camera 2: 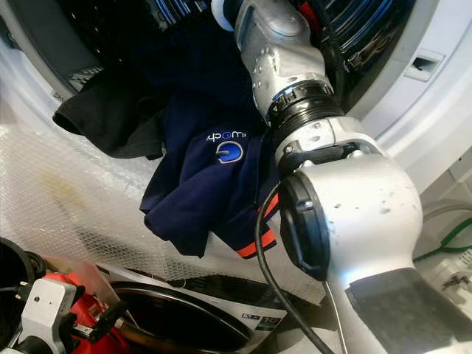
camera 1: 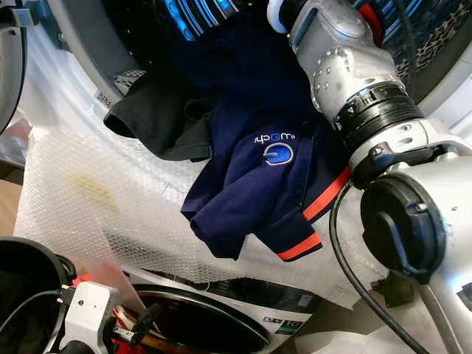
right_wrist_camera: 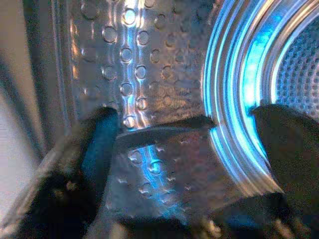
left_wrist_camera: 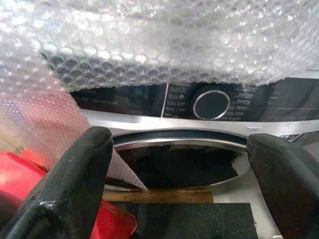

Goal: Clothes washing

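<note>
Laundry hangs half out of the washer drum opening [camera 1: 81,44]. Landmark: that opening, upper machine of a stacked pair.

- Navy garment [camera 1: 258,184] with orange trim and a white-and-blue logo spills over the lower lip of the opening, its upper part inside, its lower folds resting on bubble wrap [camera 1: 88,199] that covers the machine front just below the opening.
- Black garment [camera 1: 158,118] lies beside the navy one on the robot's left, also draped across the lip, touching the navy cloth.
- Ribbed drum metal, lit blue, shows deeper inside the opening, above the navy garment.
- Right arm [camera 2: 295,81] reaches up and into the opening, passing over the navy garment. Right end effector [right_wrist_camera: 184,144] is inside the drum: perforated steel drum wall [right_wrist_camera: 129,55] lit blue is ahead of it, fingers [right_wrist_camera: 84,154] spread apart, nothing between them, released.
- Left end effector [left_wrist_camera: 179,174] is held low, below the opening and below the bubble wrap's hanging edge. Fingers [left_wrist_camera: 75,179] wide apart, released, nothing gripped. Ahead of it: lower machine's control panel with round dial [left_wrist_camera: 211,104], and the lower machine's door glass [left_wrist_camera: 174,164] under that.
- Red object [left_wrist_camera: 30,179], partly behind the left finger, blurred; cannot tell what it is.
- Black cable [camera 1: 354,265] loops along the right arm's elbow.
</note>
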Available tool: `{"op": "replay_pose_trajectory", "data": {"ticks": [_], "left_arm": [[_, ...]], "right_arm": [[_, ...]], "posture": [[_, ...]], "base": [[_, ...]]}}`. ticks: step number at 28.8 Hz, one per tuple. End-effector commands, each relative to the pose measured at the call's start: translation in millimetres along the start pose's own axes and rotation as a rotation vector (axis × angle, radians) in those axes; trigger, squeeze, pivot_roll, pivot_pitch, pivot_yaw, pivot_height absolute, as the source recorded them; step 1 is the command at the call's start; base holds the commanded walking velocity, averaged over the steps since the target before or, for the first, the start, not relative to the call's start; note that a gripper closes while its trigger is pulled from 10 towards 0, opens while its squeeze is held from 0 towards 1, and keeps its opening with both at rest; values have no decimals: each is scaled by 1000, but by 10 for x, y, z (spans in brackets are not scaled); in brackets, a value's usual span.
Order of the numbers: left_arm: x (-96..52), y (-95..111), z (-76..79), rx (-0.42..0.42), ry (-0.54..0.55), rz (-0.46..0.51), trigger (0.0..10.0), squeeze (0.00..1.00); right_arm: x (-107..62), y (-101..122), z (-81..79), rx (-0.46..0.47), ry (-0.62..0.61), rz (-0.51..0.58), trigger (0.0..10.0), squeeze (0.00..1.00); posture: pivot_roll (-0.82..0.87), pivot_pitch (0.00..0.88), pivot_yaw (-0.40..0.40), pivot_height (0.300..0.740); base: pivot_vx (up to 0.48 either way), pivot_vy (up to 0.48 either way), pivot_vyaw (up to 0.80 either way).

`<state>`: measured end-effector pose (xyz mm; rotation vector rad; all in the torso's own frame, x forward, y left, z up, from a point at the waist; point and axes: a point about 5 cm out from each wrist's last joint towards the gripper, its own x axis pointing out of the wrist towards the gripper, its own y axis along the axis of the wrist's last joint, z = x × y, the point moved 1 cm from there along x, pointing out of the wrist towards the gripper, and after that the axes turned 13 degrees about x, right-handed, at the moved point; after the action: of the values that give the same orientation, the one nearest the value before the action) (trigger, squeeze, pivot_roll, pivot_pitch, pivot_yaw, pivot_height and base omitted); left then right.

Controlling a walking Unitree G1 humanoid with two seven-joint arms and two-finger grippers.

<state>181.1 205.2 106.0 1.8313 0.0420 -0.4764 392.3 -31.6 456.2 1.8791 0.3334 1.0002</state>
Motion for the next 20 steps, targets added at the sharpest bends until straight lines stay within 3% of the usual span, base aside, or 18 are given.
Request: {"op": "replay_pose_trajectory", "data": {"ticks": [1,3,5,6,8,13,17,20], "left_arm": [[11,-44,27,-5,-9,-22,10000,0],[12,-47,30,-6,-9,-22,10000,0],[20,-58,34,-8,-14,-23,10000,0],[20,-58,34,-8,-14,-23,10000,0],[32,-75,51,-10,-25,-25,10000,0],[54,-93,87,-13,-43,-26,10000,0],[86,-104,93,-11,-54,-27,10000,0],[120,-83,92,-8,-68,-16,10000,0]], "right_arm": [[-39,183,13,49,51,64,10000,0],[-71,212,44,98,75,80,10000,0],[-128,241,45,173,177,90,10000,0],[-128,241,45,173,177,90,10000,0],[-257,250,72,218,293,97,10000,0],[-459,235,122,263,353,116,10000,0],[-651,140,-114,294,507,88,10000,0],[-905,149,-415,404,708,94,10000,0]], "posture": [[338,59,-152,740],[332,56,-149,740],[324,55,-146,740],[324,55,-146,740],[317,52,-146,740],[298,44,-141,740],[284,41,-135,740],[269,47,-132,740]], "base": [[0,0,0],[0,0,0],[0,0,0],[0,0,0],[0,0,0],[0,0,0],[0,0,0],[0,0,0]]}}
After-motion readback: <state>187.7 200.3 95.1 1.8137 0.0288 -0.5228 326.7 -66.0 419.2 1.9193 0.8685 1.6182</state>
